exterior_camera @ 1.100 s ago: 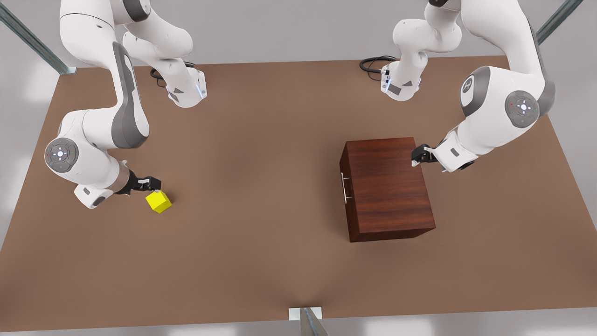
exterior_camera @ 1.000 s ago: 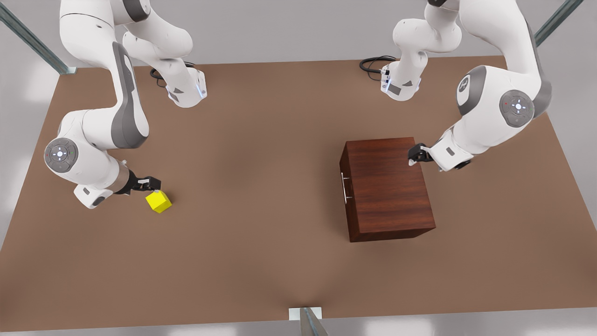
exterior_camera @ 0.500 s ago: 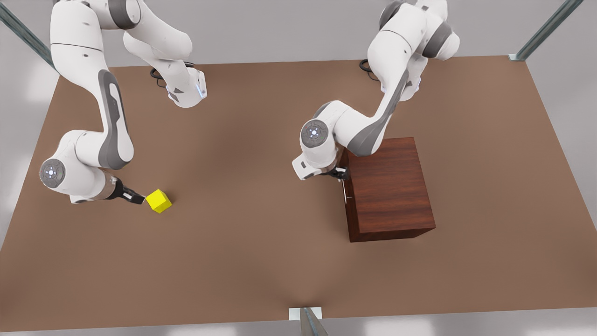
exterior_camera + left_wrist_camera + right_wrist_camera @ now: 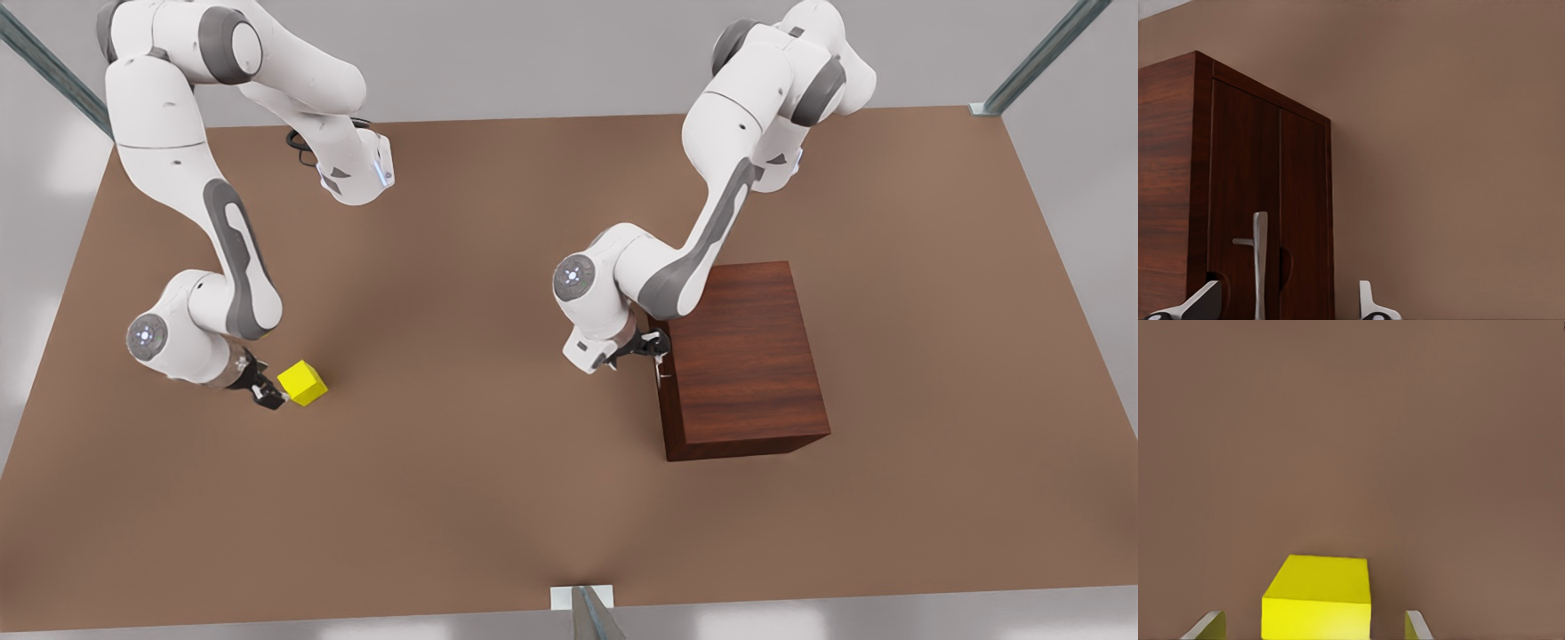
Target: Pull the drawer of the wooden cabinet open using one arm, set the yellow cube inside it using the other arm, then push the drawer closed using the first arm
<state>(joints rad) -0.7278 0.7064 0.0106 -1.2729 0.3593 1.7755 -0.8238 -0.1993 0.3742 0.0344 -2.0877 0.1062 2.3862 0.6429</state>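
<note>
The left gripper (image 4: 656, 348) sits spread around the handle (image 4: 1259, 263) of the closed drawer (image 4: 1268, 213). The right gripper (image 4: 267, 391) – also spread – flanks the yellow cube (image 4: 302, 383) on the table (image 4: 498, 498).

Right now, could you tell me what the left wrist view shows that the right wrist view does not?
The left wrist view alone shows the wooden cabinet, its shut drawer and the silver handle, with the left gripper open and the handle between its fingers. The right wrist view alone shows the yellow cube, lying on the table between the fingers of the open right gripper. Both show the brown table.
</note>
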